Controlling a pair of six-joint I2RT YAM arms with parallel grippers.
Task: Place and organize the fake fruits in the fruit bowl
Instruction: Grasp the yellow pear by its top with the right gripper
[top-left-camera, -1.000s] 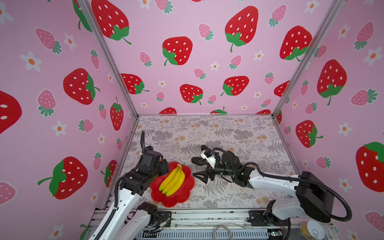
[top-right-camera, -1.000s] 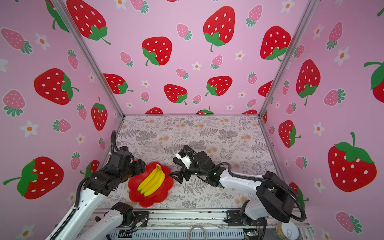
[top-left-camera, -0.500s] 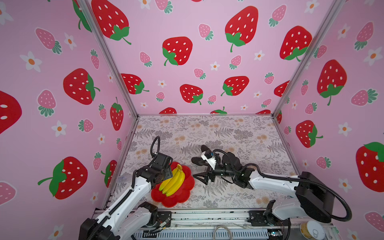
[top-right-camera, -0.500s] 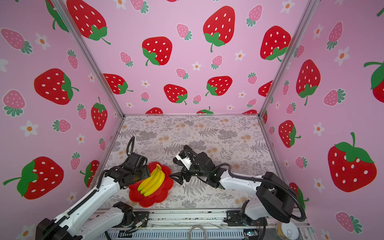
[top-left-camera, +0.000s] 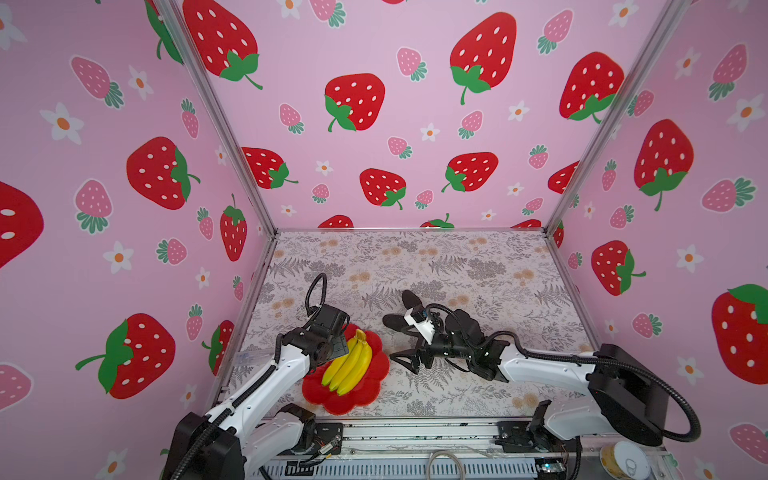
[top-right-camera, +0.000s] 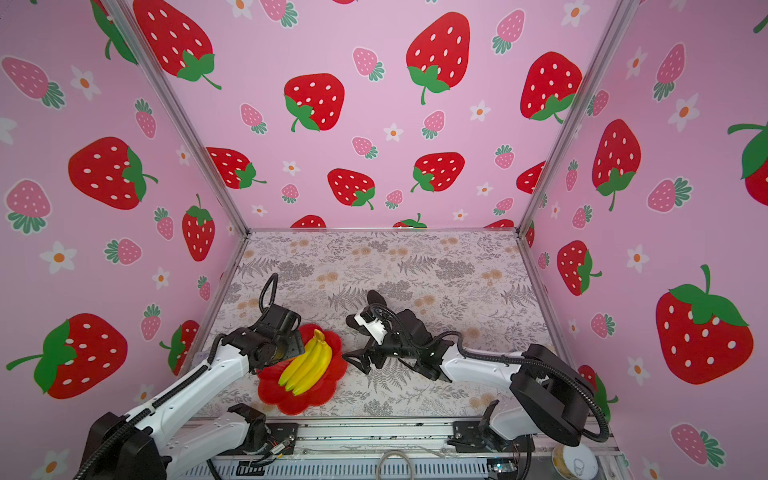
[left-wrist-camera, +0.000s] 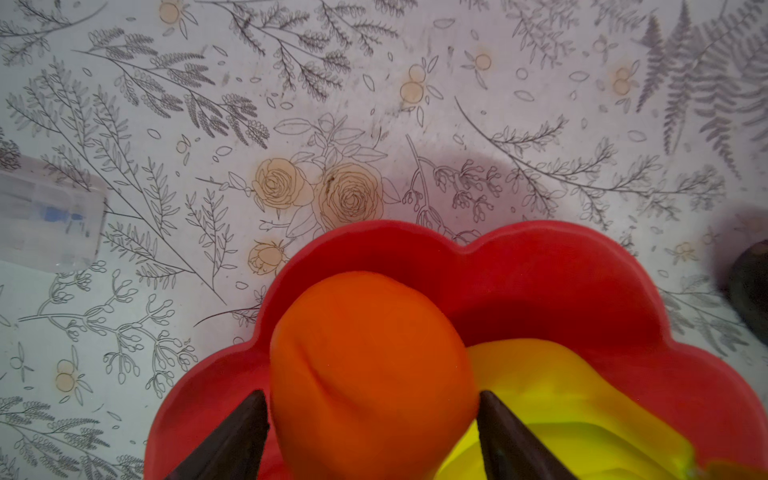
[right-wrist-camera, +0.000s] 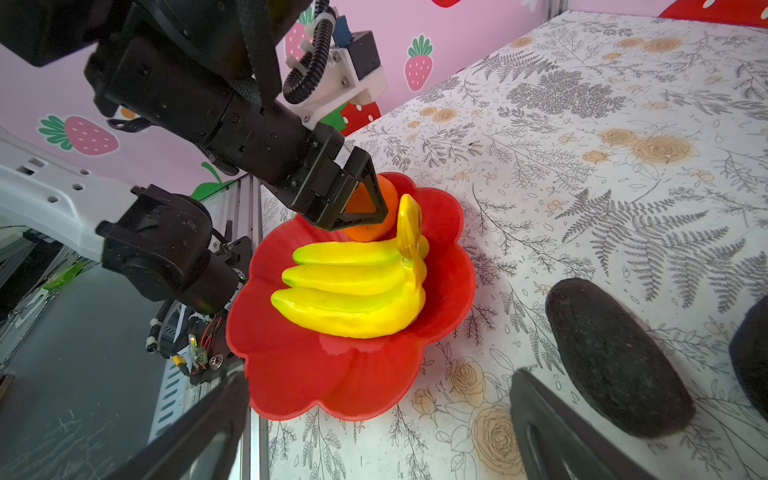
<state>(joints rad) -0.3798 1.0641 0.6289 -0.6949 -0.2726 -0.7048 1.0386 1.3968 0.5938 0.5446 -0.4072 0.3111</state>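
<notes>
As the orange (left-wrist-camera: 357, 332) lies within the red flower-shaped fruit bowl (left-wrist-camera: 540, 270), beside the banana bunch (top-left-camera: 349, 365), I would part the left jaws fully and then lift straight up, so that neither tip drags it out. They flank the orange very closely; whether they grip it I cannot tell. My left arm (top-left-camera: 266, 374) reaches in from the near edge, wrist pitched down over the bowl's far left lobe. The right jaws stand wide and empty, well above the worktop (top-left-camera: 457, 266), near two dark avocados (right-wrist-camera: 615, 361) lying outside the bowl
</notes>
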